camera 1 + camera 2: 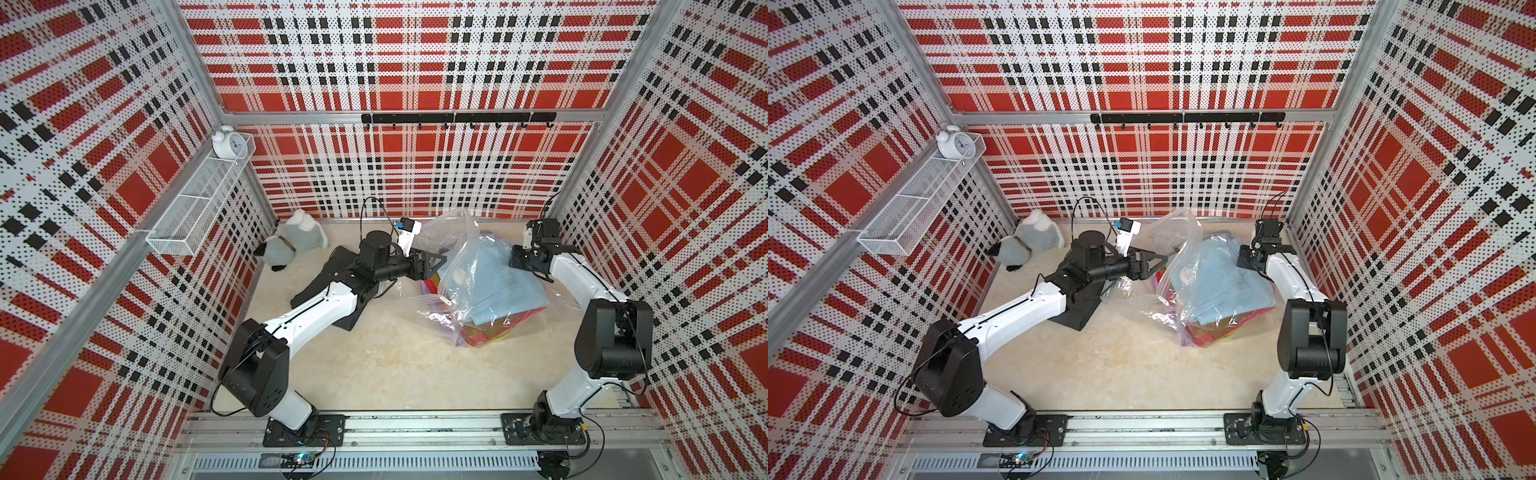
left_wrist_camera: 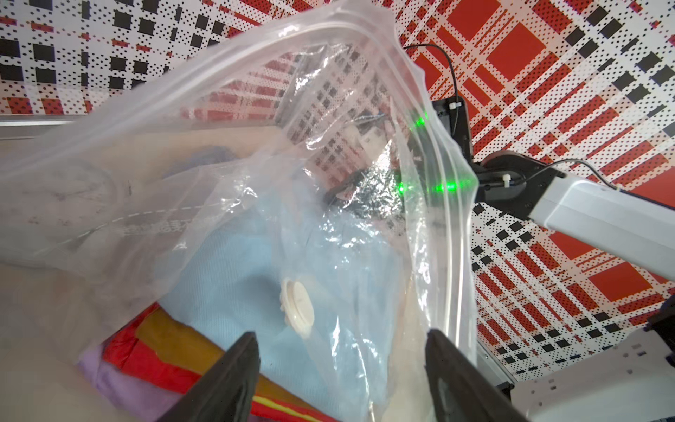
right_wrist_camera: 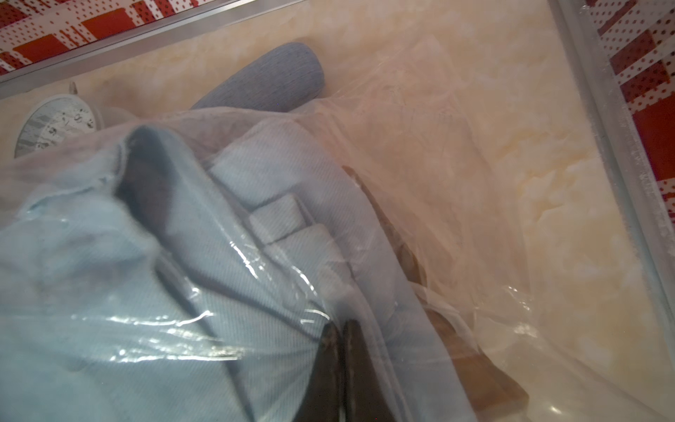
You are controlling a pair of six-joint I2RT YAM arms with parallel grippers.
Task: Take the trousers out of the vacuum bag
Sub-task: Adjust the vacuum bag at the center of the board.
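vacuum bag [image 1: 469, 249] sits on the table [image 1: 395, 365] toward the far right, between the two arms. it is crumpled and partly lifted, and its mouth faces the left arm. in the left wrist view the zip strip [image 2: 451, 219] arches up over the opening.

light blue trousers [image 1: 496, 286] are inside the bag on top, with the white valve cap [image 2: 297, 310] lying against them. more folded trousers [image 2: 164, 347] are stacked beneath them inside the plastic: red, mustard, lilac and a yellow-green edge.

black trousers [image 1: 322, 286] are already outside, flat on the table under the left forearm, well apart from the bag.

left gripper [image 2: 341, 334] — jaws spread wide at the bag mouth and holding nothing. loose film hangs in front of them, and i cannot tell whether a finger touches it.

right gripper [image 3: 341, 325] — jaws pressed together at the far side of the bag, pinching the plastic film over the light blue cloth. the folds pucker toward the tips. i cannot tell whether a thin edge of cloth is caught in the pinch too.

grey-white plush toy [image 1: 291, 243] in the far left corner, clear of the bag.
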